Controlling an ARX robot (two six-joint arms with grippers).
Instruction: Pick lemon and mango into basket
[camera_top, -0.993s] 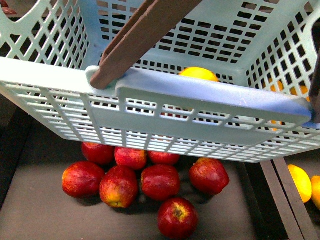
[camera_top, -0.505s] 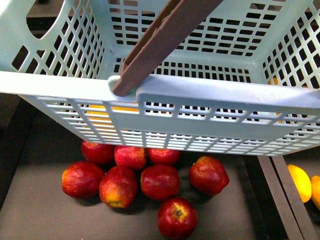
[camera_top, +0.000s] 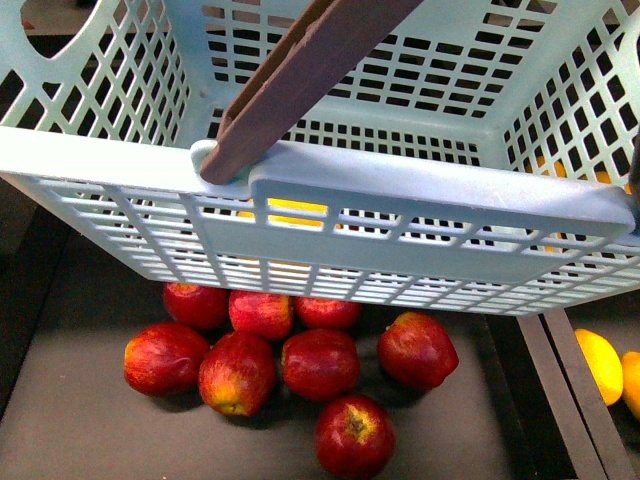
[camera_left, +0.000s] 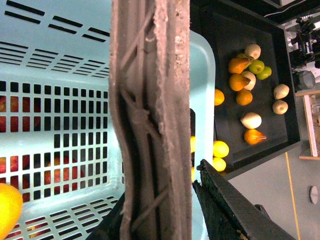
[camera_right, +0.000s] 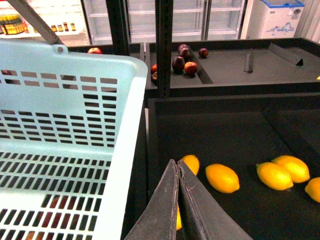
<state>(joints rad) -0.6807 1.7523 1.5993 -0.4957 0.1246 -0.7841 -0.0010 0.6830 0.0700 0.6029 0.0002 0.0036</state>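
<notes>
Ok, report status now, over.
Left gripper shut on basket handle; basket tilted over apples. Right gripper shut, empty, near lemons, nothing between. One yellow fruit in basket, kind unclear.

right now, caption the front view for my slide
Light turquoise slotted plastic basket, brown swing handle raised, tilted over a cluster of red apples.
</notes>
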